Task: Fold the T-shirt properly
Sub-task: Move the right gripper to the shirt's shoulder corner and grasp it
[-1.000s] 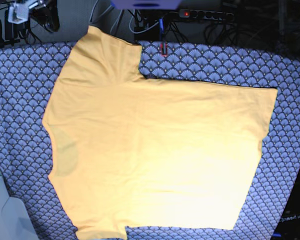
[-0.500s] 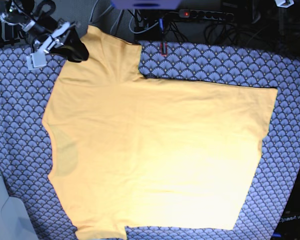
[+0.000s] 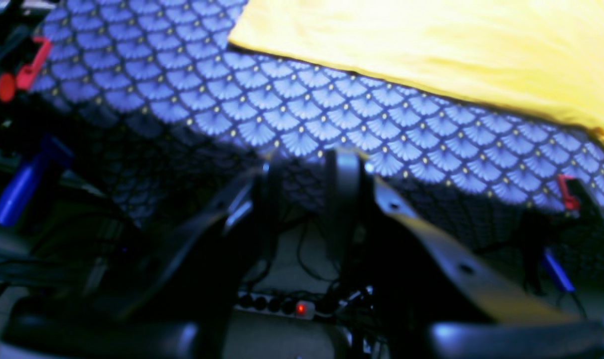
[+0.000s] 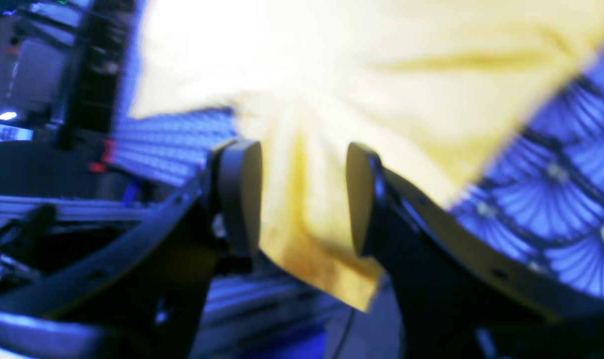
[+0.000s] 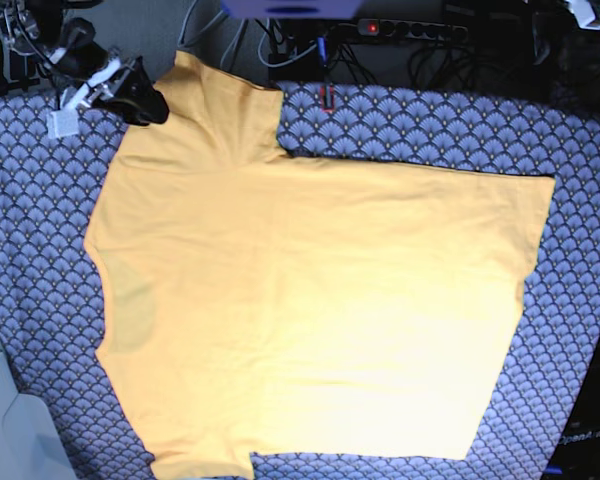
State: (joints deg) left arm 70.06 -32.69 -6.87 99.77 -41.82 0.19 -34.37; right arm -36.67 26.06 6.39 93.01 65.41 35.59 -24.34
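- On table w/ blue fan-pattern cloth: T-shirt spread flat, neckline toward base view's left.
- Right hand well above far sleeve edge, fingers apart, nothing between them.
- Left hand off table's far edge, fingers slightly apart, holding nothing, well apart from shirt.

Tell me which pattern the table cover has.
Blue-purple fan-shaped scales with small pale dots on the cover, seen sharpest in the left wrist view.

bench: blue fan-patterned cover (gold dots) | on it: T-shirt, spread flat, one sleeve reaching the bench's far edge | cover shows all round the T-shirt
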